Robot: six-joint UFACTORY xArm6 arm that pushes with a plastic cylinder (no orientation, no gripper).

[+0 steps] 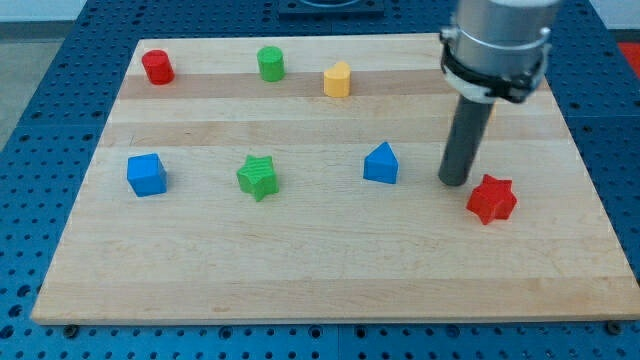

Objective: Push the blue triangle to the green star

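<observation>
Bright, even light; sharp, faint shadows.

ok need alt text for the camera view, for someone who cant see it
A dark rod's tip rests on a wooden board, just right of a blue triangle and beside a red star. A green star and a blue cube lie to the triangle's left. Along the top sit a red cylinder, a green cylinder and a yellow block.
</observation>
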